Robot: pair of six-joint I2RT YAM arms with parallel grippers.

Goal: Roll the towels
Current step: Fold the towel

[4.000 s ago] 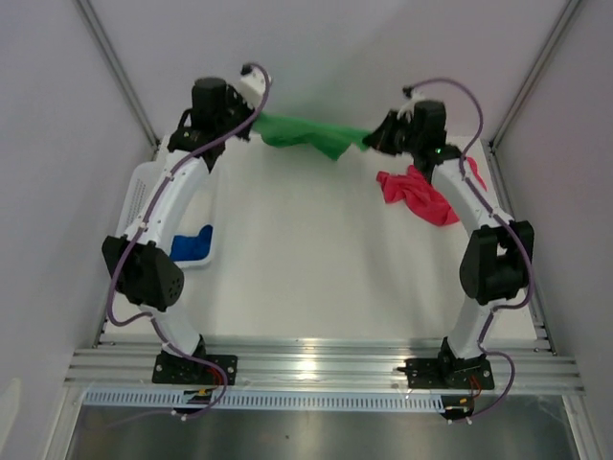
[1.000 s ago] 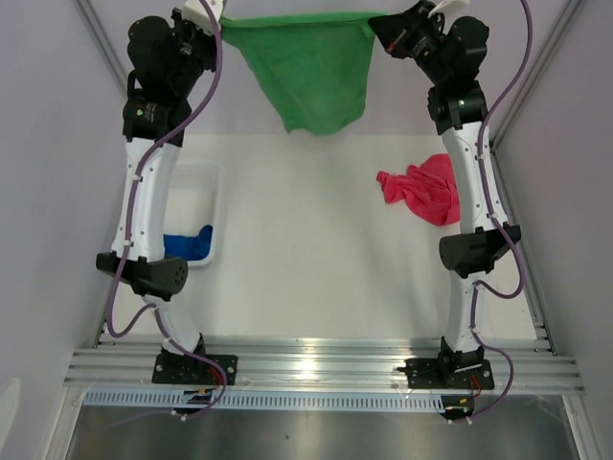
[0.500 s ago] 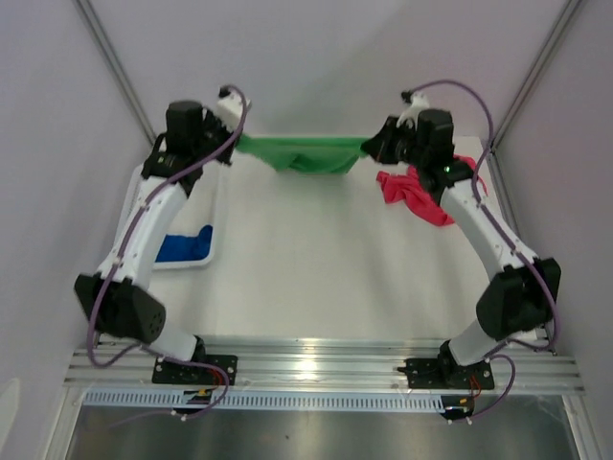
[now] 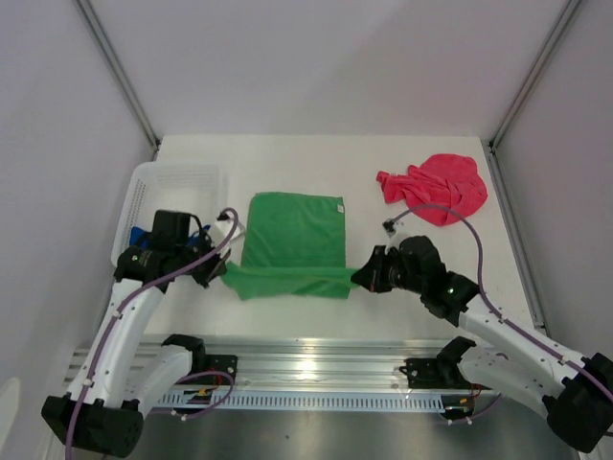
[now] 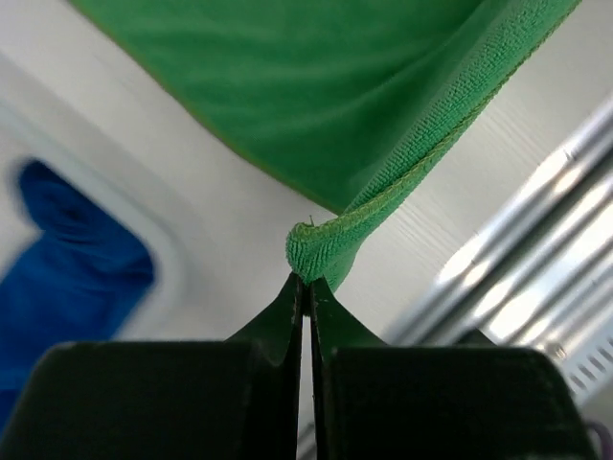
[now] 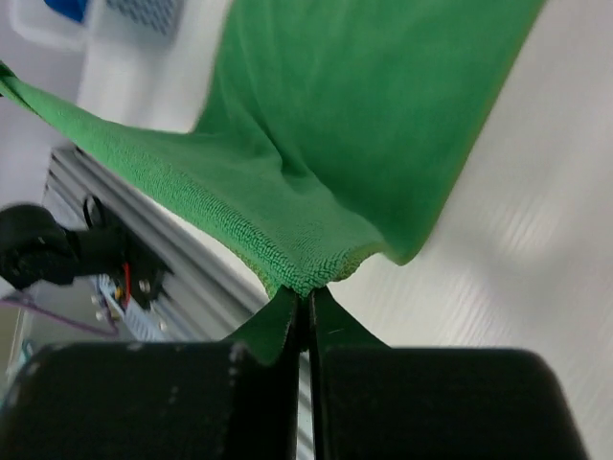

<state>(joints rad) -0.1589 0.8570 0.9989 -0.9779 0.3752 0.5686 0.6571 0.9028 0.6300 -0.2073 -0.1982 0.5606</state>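
Green towel (image 4: 295, 230) spread at centre of counter (image 4: 287, 163), far part flat, near edge held taut between both arms. Left end effector (image 4: 222, 273) pinched tight on near-left corner of it, right end effector (image 4: 360, 279) pinched tight on near-right corner. Pink-red towel (image 4: 436, 187) crumpled near far-right corner. Blue towel (image 4: 140, 236) inside white basket (image 4: 187, 177) at left edge.

Left claw (image 5: 306, 286), right claw (image 6: 308, 299): clamped, low.

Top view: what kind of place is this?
Probably a lab test cell: plain white table boxed in by blank panels, two arms bolted to an aluminium rail, a green towel as prop.
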